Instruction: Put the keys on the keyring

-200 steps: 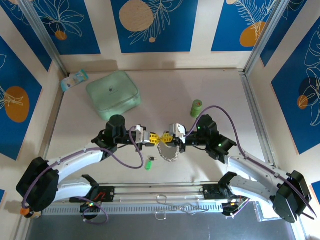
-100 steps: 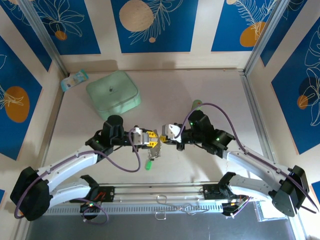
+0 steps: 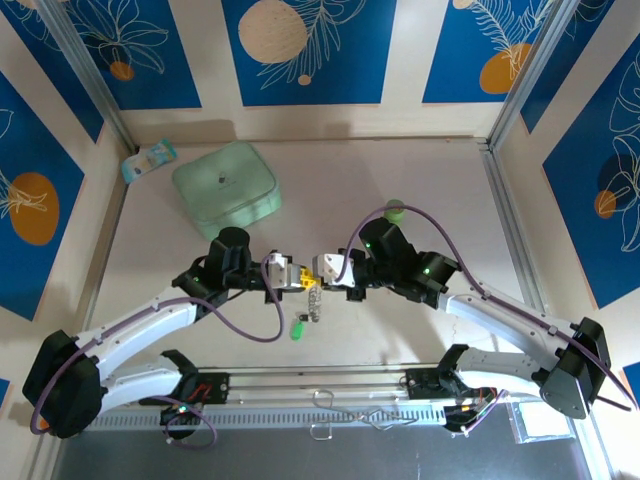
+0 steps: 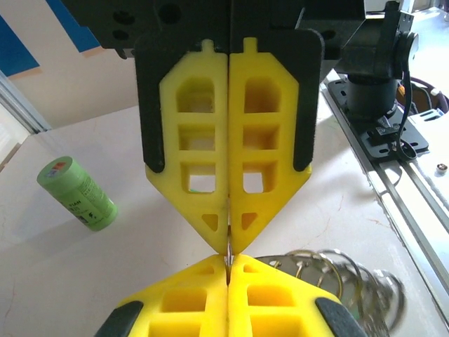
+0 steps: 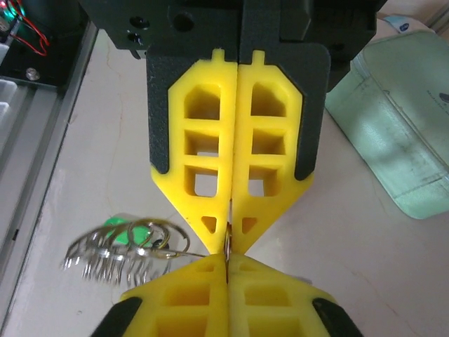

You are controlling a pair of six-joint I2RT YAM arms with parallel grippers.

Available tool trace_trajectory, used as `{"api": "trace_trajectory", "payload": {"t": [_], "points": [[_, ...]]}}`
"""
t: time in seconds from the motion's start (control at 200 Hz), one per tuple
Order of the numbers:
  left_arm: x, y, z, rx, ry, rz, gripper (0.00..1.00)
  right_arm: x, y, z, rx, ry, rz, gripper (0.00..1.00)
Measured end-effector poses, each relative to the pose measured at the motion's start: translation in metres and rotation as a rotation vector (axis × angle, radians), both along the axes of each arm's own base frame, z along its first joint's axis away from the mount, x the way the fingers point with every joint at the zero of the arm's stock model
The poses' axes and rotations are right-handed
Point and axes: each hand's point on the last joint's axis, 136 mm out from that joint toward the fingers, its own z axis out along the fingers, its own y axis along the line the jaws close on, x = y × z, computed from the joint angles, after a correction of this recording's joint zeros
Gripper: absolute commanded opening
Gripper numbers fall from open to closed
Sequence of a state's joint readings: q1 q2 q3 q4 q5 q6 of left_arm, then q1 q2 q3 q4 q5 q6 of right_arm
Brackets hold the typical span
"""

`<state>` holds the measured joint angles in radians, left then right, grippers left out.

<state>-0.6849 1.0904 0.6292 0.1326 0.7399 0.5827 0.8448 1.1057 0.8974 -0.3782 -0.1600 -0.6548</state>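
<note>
At frame centre, left gripper (image 3: 298,277) and right gripper (image 3: 322,268), both clamped on the dangling keyring (image 3: 313,301), seem to steady it; next, the green key (image 3: 297,328) below needs threading.

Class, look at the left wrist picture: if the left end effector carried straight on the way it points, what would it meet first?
The right end effector: its yellow tips sit almost tip to tip with the left end effector, both seemingly pinching the keyring.
</note>
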Motion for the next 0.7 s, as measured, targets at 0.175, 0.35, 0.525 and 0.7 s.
{"api": "trace_trajectory", "payload": {"t": [0.175,0.35,0.525,0.7], "points": [[0.003,-0.001,0.003,-0.024,-0.025,0.011,0.00,0.002,-0.005,0.004,0.129,0.049,-0.012,0.25],[0.004,0.000,-0.004,-0.050,-0.015,0.030,0.00,0.005,-0.010,-0.019,0.180,0.078,-0.062,0.25],[0.005,0.000,-0.001,-0.067,-0.012,0.039,0.00,0.004,-0.003,-0.021,0.195,0.076,-0.062,0.24],[0.007,0.000,0.000,-0.073,-0.020,0.050,0.00,0.009,-0.003,-0.017,0.205,0.060,-0.085,0.24]]}}
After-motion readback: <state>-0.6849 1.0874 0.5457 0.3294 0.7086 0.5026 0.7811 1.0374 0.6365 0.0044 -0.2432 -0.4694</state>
